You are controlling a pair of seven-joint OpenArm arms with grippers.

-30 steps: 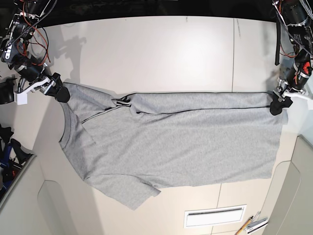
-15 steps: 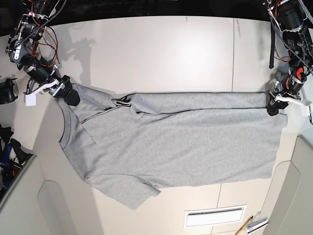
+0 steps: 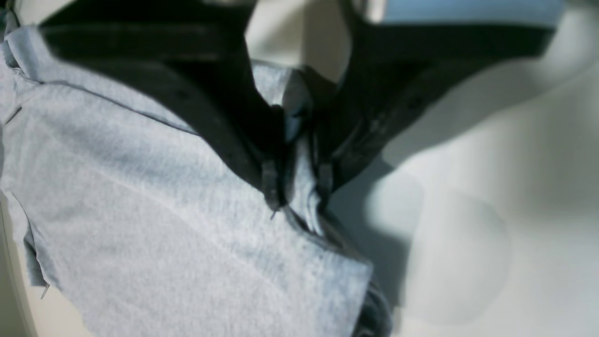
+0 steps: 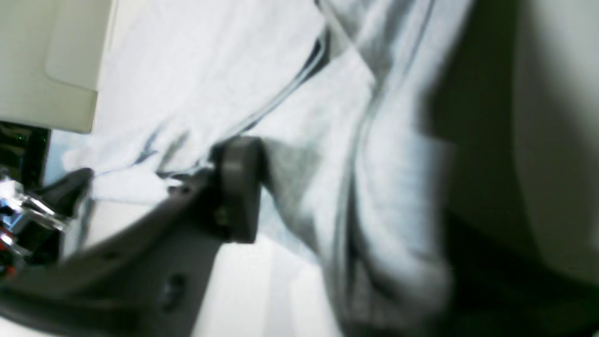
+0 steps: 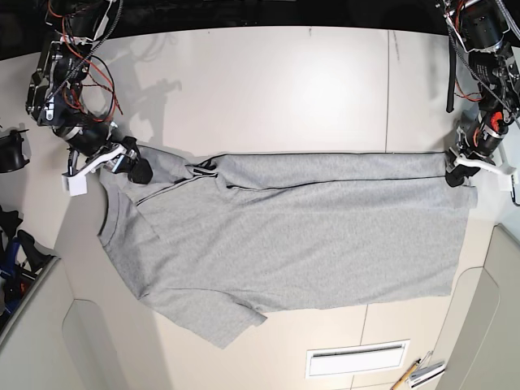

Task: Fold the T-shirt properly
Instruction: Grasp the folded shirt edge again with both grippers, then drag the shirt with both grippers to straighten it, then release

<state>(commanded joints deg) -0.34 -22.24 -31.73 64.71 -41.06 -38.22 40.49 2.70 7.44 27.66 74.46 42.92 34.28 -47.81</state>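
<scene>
**Operator:** Report the position of the T-shirt (image 5: pixel 292 236).

**Unit:** It lies flat across the middle of the counter (image 5: pixel 268 81), grey side up. The collar is at the left and the hem at the right. The far edge is folded over into a narrow band running left to right. One sleeve points toward the near edge of the counter.

**Operator:** State of the left gripper (image 5: pixel 460 175)?

**Unit:** In the base view it sits at the far right corner of the hem. That view is too small to show my jaws. The left wrist view shows them: left gripper (image 3: pixel 297 180), jaws narrow, closed on a bunched ridge of the grey cloth. The corner of the fabric hangs below them over the pale counter (image 3: pixel 514 210).

**Operator:** State of the right gripper (image 5: pixel 136 169)?

**Unit:** The base view places it at the far left, on the folded shoulder just beyond the collar. The right wrist view is blurred. It shows one dark finger (image 4: pixel 236 187) pressed against the folded cloth (image 4: pixel 299 140). The opposing finger is not distinguishable. I cannot tell whether these jaws are closed on the fabric.
</scene>
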